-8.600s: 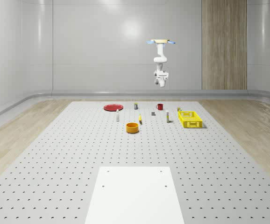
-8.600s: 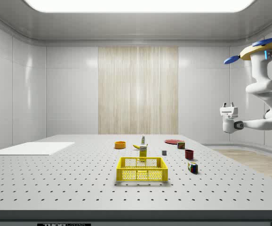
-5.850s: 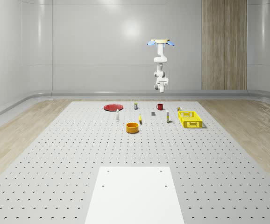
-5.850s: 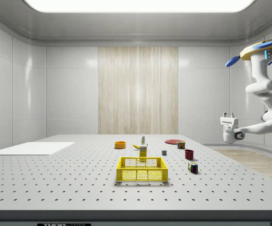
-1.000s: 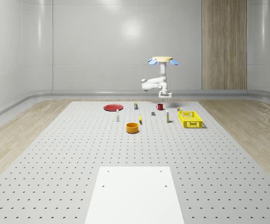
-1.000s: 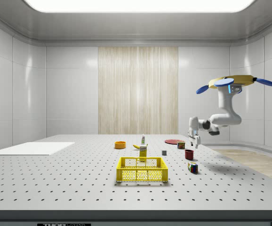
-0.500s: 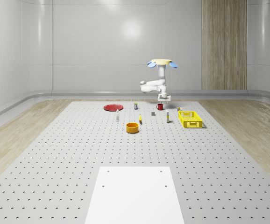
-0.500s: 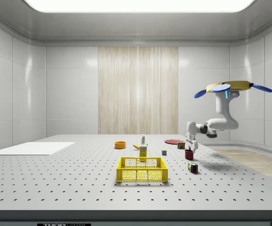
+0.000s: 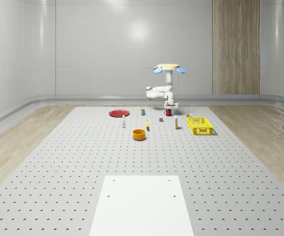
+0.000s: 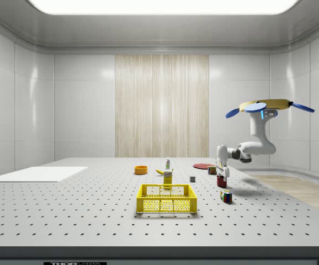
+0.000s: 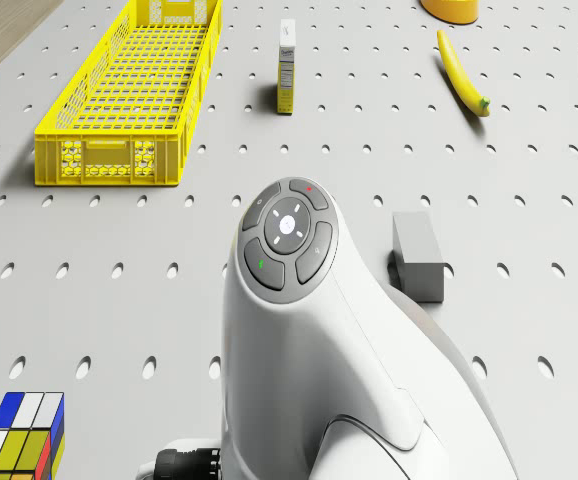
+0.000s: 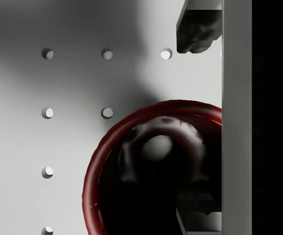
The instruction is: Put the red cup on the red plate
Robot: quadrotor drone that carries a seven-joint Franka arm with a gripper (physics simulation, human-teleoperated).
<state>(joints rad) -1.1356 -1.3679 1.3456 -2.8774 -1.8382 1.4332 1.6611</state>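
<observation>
Drone point(image 10: 270, 105) hovers; gripper point(image 10: 221, 176) open, empty, straddling red cup point(image 12: 151, 171) rim directly beneath. Risk: fingers off-centre, closing could tip cup.

The cup point(image 12: 151, 166) is dark red and glossy, standing upright and open-mouthed on the tabletop point(image 9: 83, 162). The plate point(image 9: 118, 113) is red, round and flat, lying well apart toward the whole-scene view's left.

Drone point(image 10: 270, 104) airborne, arm point(image 10: 254, 144) elbowed out sideways, hand point(image 10: 222, 175) pointed straight down, fingers apart.
</observation>
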